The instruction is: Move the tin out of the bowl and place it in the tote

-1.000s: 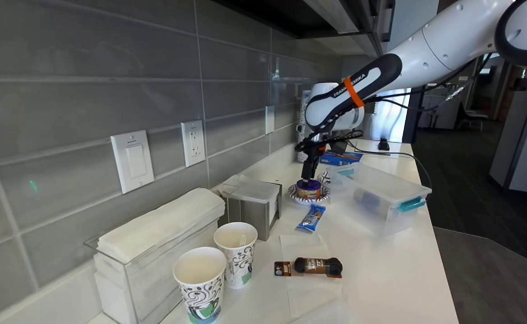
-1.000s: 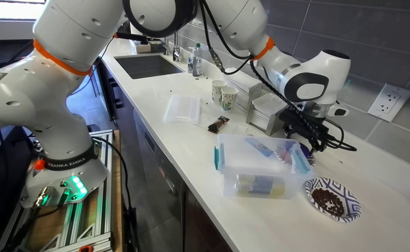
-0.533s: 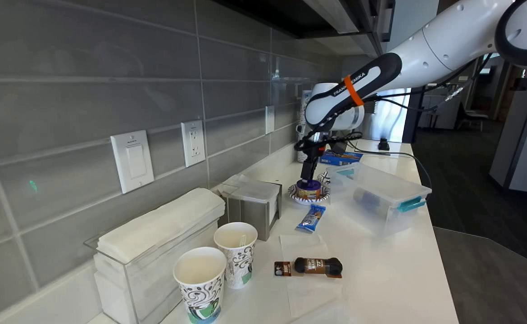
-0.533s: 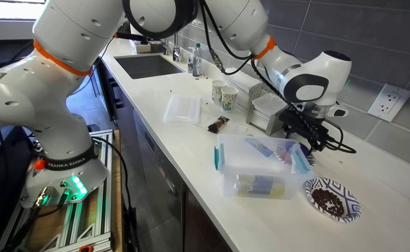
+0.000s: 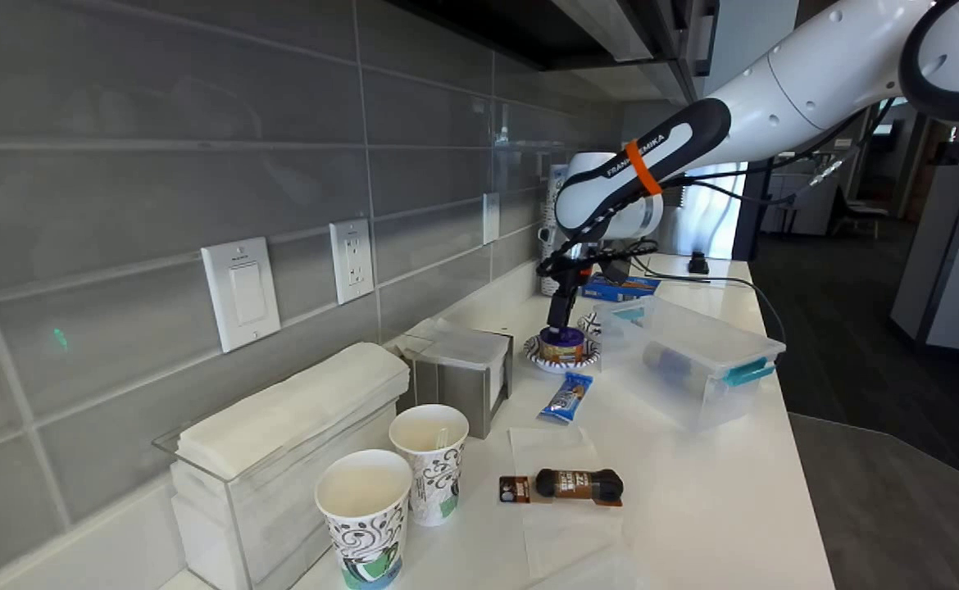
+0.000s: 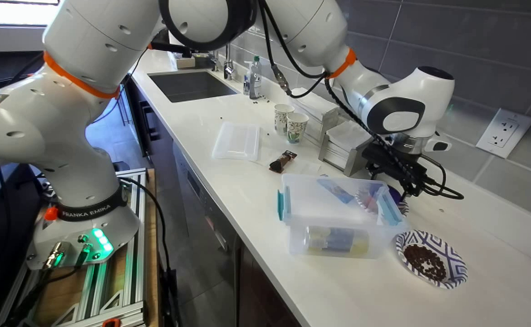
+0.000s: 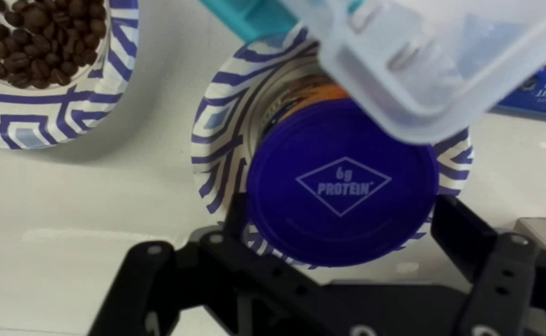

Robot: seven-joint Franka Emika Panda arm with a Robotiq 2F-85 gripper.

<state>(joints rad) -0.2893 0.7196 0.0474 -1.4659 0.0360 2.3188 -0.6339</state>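
Note:
The tin with its purple lid sits upright in the patterned bowl; the exterior view also shows the tin's label above the bowl's rim. My gripper straddles the lid from above, one black finger on either side, no gap showing. Whether the pads press on it I cannot tell. Right beside the bowl stands the clear tote, whose corner hides part of the lid in the wrist view. A bottle lies inside the tote.
A patterned bowl of coffee beans stands near the tote. A blue snack bar lies close to the tin's bowl. Napkin holders, paper cups and a dark pack are farther along the counter. The tiled wall runs alongside.

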